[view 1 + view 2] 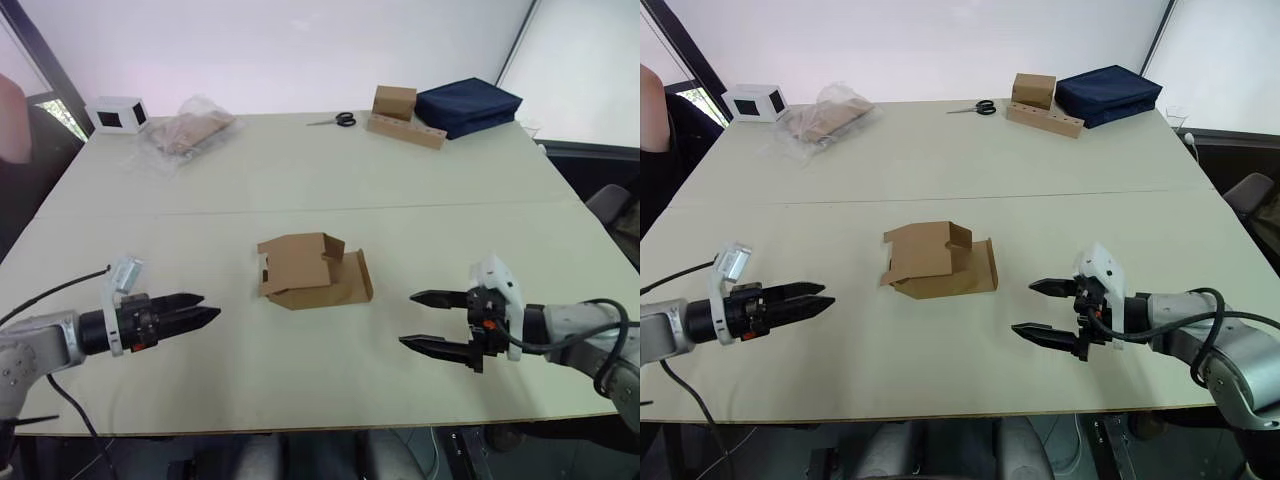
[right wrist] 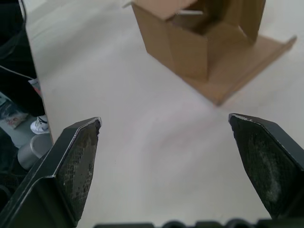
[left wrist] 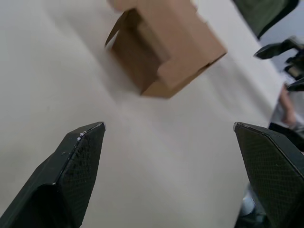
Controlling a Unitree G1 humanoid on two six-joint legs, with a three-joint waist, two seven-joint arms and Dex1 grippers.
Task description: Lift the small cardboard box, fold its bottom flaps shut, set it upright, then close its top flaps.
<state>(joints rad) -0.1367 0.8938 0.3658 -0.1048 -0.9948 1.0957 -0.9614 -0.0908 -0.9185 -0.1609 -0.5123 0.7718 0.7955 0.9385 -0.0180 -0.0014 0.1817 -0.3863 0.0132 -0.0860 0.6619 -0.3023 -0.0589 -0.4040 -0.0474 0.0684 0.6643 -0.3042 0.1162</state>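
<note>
The small cardboard box (image 1: 313, 272) is lying on its side (flaps splayed) between both spread-fingered grippers — left gripper (image 1: 203, 310), right gripper (image 1: 428, 321). Pinching a loose flap risks crumpling it — or skidding the box away.

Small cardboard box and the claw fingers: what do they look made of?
Small cardboard box: plain brown cardboard, matte and unprinted; the thin folded panels and raw flap edges suggest corrugated board, though no fluting is plainly visible. Left claw fingers: black and rigid with a fine cross-hatched grip texture, probably moulded plastic or rubber-faced. Right claw fingers look the same.
</note>
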